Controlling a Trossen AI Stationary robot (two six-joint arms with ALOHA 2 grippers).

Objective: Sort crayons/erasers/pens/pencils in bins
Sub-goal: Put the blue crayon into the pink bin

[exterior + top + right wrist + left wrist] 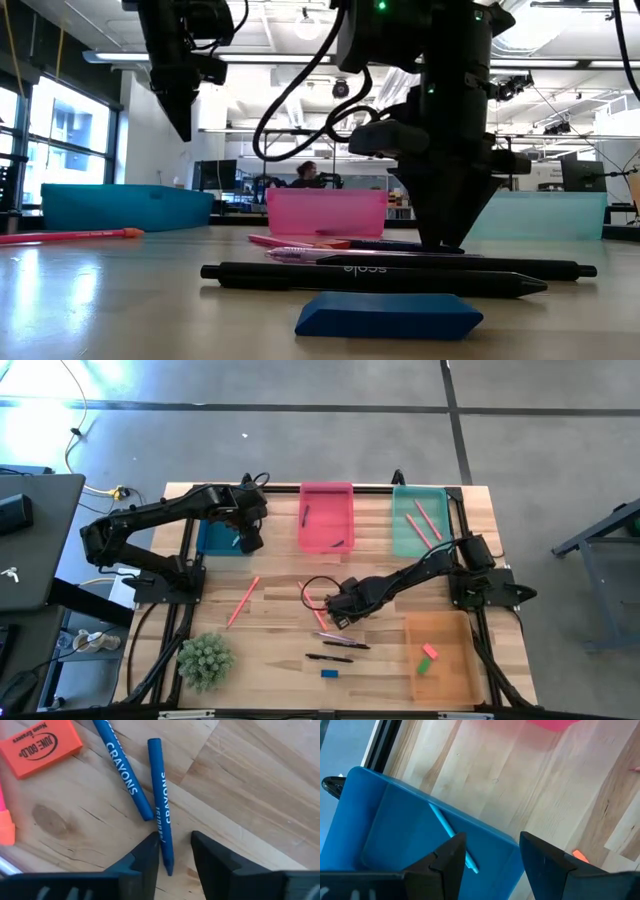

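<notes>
My right gripper is open and low over the table's middle. Its fingers stand on either side of one end of a blue crayon. A second blue crayon and an orange-red eraser lie just beyond. My left gripper hangs open and empty above the dark blue bin, which holds a light blue stick. Two dark pens and a blue eraser lie flat on the table nearer its near edge. My right gripper comes down at the blue crayon's end from above, fingers across it. One finger sits right against the crayon's side and the other stands apart from it. Whether the near finger touches it, I cannot tell. The crayon lies flat on the table.
The pink bin holds dark blue crayons and the teal bin salmon sticks. The orange bin has a pink and a green eraser. Salmon sticks lie on the table. A spiky green plant stands near the near-left corner.
</notes>
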